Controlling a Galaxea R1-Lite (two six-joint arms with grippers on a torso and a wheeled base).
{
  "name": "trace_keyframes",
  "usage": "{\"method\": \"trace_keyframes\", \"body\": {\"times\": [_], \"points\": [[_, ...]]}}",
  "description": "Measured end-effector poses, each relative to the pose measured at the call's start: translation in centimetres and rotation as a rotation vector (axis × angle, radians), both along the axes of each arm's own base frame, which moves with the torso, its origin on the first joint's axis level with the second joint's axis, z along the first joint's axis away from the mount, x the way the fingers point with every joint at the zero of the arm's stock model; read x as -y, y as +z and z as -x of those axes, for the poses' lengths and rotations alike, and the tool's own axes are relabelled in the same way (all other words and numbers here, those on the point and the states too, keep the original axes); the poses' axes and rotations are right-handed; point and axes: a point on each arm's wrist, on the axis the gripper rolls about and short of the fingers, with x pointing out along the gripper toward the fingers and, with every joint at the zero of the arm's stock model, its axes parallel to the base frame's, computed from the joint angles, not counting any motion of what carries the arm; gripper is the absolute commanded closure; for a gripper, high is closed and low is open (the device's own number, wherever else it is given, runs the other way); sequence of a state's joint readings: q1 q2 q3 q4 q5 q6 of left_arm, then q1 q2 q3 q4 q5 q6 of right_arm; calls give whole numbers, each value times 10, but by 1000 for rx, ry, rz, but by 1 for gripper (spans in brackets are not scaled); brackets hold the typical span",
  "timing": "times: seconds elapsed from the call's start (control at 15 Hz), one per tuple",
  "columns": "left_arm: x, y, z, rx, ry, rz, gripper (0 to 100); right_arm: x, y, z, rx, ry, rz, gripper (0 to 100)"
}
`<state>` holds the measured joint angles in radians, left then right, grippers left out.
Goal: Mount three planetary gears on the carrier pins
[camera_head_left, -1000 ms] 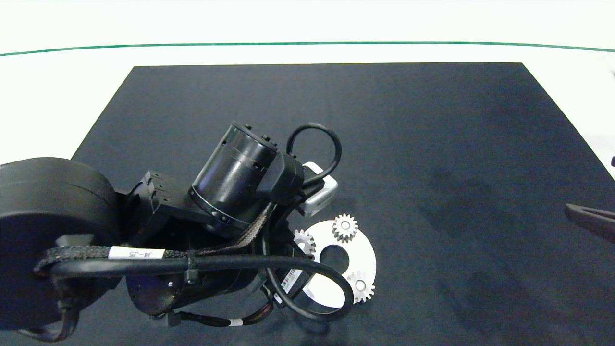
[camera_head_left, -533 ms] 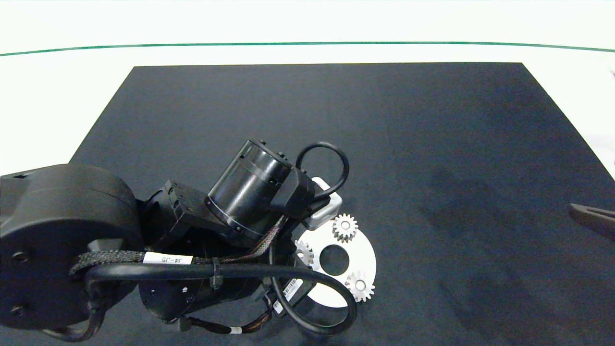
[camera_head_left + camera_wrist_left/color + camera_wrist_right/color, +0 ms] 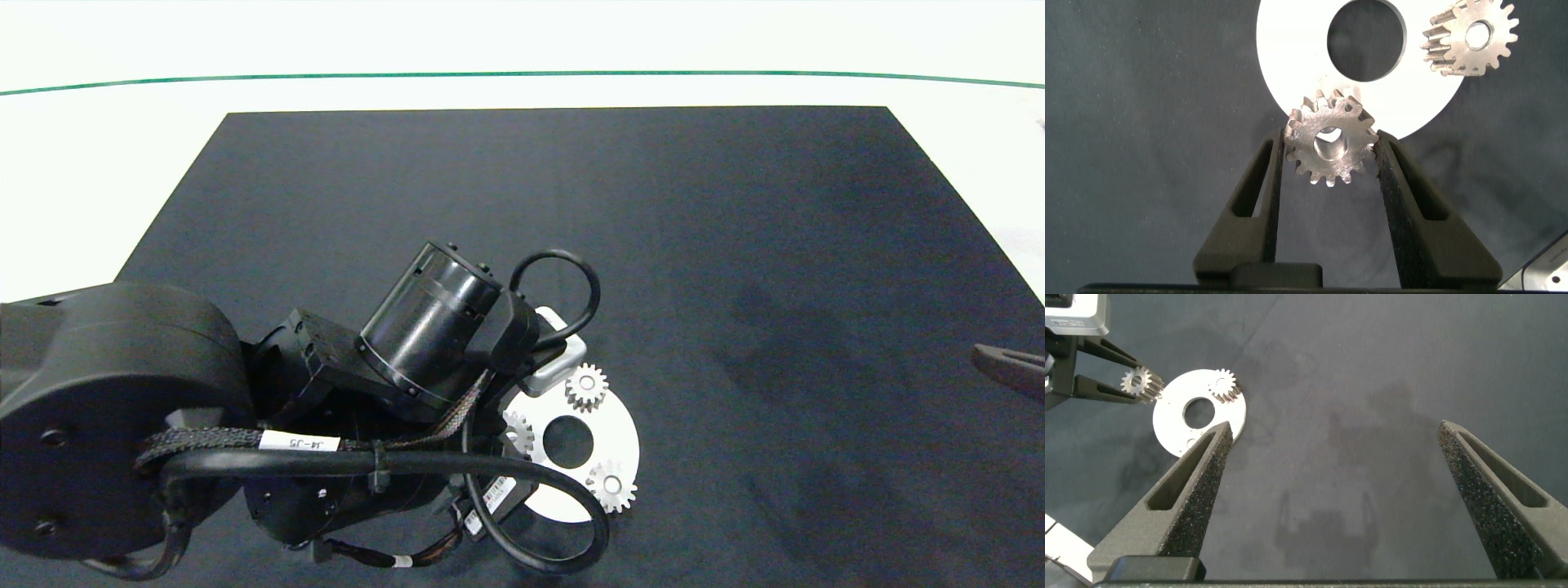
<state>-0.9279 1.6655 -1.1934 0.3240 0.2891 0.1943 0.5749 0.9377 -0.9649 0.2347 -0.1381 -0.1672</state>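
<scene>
The white disc (image 3: 622, 441) lies on the black mat, and two of its pins are covered by gears. One planetary gear (image 3: 586, 387) sits at the disc's far side and another (image 3: 611, 487) at its near right; each shows a pale centre. A third gear (image 3: 1331, 145) is at the disc's left rim (image 3: 1290, 49), with my left gripper (image 3: 1331, 144) shut on it. From overhead that gear (image 3: 519, 431) is half hidden under the left wrist. It is held clear of the pins. My right gripper (image 3: 1333, 433) hangs open far to the right, its fingertip (image 3: 1008, 367) at the picture's edge.
The black mat (image 3: 735, 245) covers most of the white table. The bulky left arm (image 3: 392, 351) and its cable loops overhang the disc's left side. A green line (image 3: 522, 73) runs along the table's far side.
The left arm has shifted right and toward the near edge. The gear it holds moved with it along the disc's left rim. The other two gears and the right gripper stayed put.
</scene>
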Motion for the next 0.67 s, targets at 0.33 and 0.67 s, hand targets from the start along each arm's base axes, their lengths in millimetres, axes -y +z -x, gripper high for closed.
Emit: {"method": "trace_keyframes", "body": {"times": [0.33, 0.67], "points": [[0, -4, -2, 7, -13, -22, 81, 0, -1, -1, -4, 1, 3, 0], [3, -9, -4, 7, -25, -49, 81, 0, 0, 0, 0, -1, 0, 0]]}}
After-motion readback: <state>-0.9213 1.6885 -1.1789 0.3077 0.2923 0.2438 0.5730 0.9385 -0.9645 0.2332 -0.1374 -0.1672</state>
